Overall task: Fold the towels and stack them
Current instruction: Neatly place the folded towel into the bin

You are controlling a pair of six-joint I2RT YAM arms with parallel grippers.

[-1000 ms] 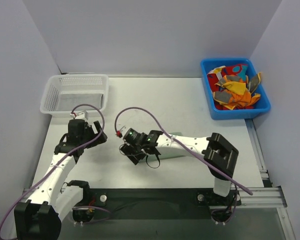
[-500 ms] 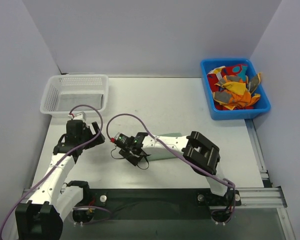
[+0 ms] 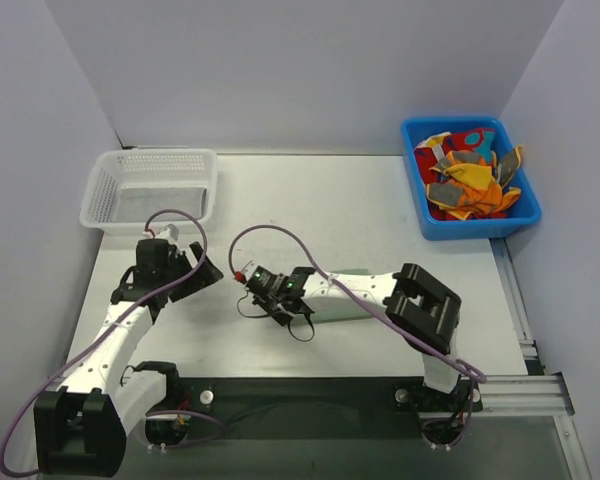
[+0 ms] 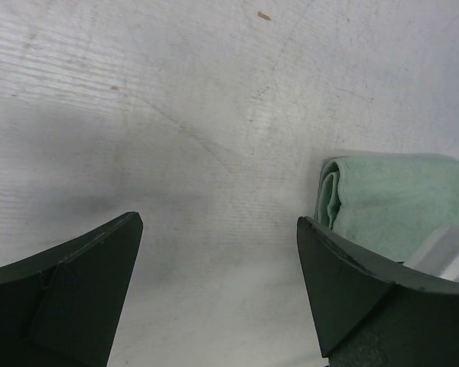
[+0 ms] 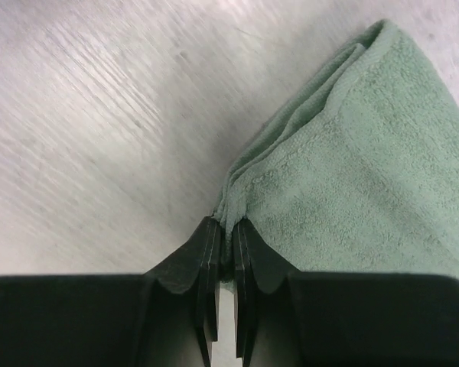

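Centrally on the table [image 3: 310, 205] lies the folded green towel [image 3: 335, 313], with the right arm [image 3: 365, 288] stretched across it from the right so that only strips of the cloth show above and below the arm in the overhead view. The right gripper [image 3: 277, 305] sits at the towel's left end. Its wrist camera shows the right gripper [image 5: 223, 229] with both jaws pressed together on the corner where the layered edges of the green towel [image 5: 352, 168] meet, and bare table [image 5: 84, 115] to the left. The left gripper [image 3: 202, 275] hangs over bare table to the left, well apart from the towel. In its own view the left gripper [image 4: 218, 222] is spread wide with nothing between its jaws, the green towel [image 4: 398, 199] lies beyond its right finger with the rolled fold facing the camera, and a pale part of the right arm [image 4: 451, 256] covers the towel's near corner. A purple cable [image 3: 280, 235] arcs above the right wrist. The white mesh basket [image 3: 150, 155] stands at the far left corner; something grey seems to lie inside, though I cannot tell what. At the far right the blue bin [image 3: 467, 229] holds a crumpled heap of towels [image 3: 470, 178] in orange, red and grey.
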